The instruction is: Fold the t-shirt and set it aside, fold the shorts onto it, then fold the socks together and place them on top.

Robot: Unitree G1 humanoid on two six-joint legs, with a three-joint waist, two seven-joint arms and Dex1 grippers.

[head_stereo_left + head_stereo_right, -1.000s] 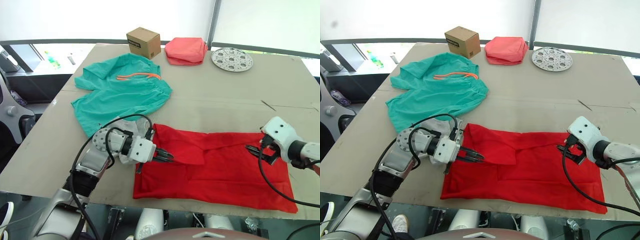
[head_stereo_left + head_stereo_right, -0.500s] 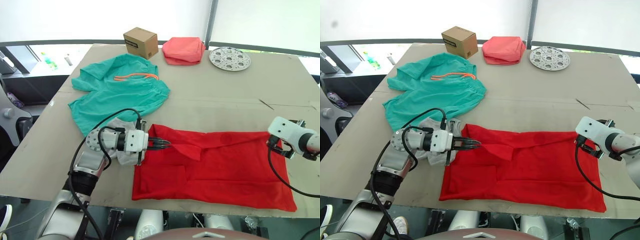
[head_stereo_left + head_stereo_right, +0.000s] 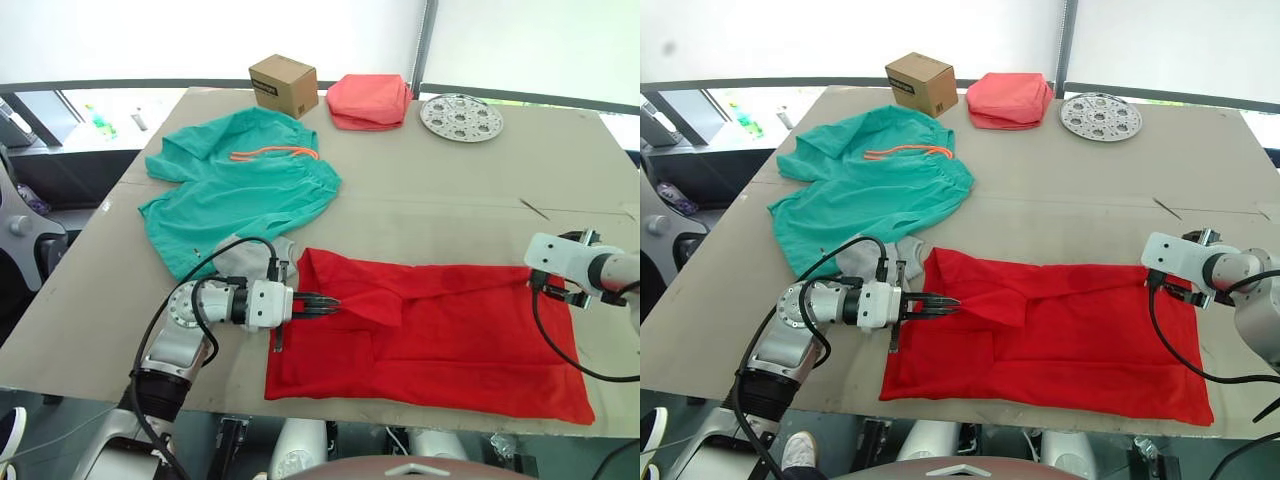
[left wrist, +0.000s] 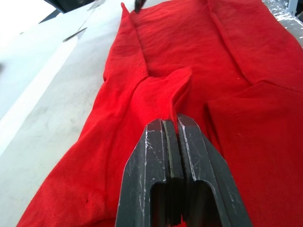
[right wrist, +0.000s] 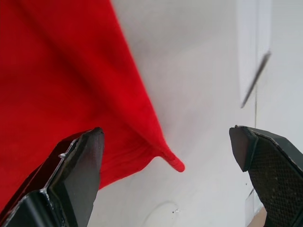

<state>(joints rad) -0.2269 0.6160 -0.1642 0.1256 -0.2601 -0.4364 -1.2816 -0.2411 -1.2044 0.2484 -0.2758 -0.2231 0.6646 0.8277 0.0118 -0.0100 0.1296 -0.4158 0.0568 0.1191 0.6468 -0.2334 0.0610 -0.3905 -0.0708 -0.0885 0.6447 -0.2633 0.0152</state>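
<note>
A wide table (image 3: 420, 215) covered in beige board is seen, its seam running across the middle. Behind it, bright white panels are divided by a grey vertical post (image 3: 427, 45). A dark rail (image 3: 120, 86) is set along the far edge. Strong daylight is cast from behind.

Bright, even daylight comes from the windows (image 3: 300, 40) along the top of the frame, which are washed out to white. Shadows on the table (image 3: 450, 190) are faint. The wrist views look soft at their far edges, perhaps out of focus.
</note>
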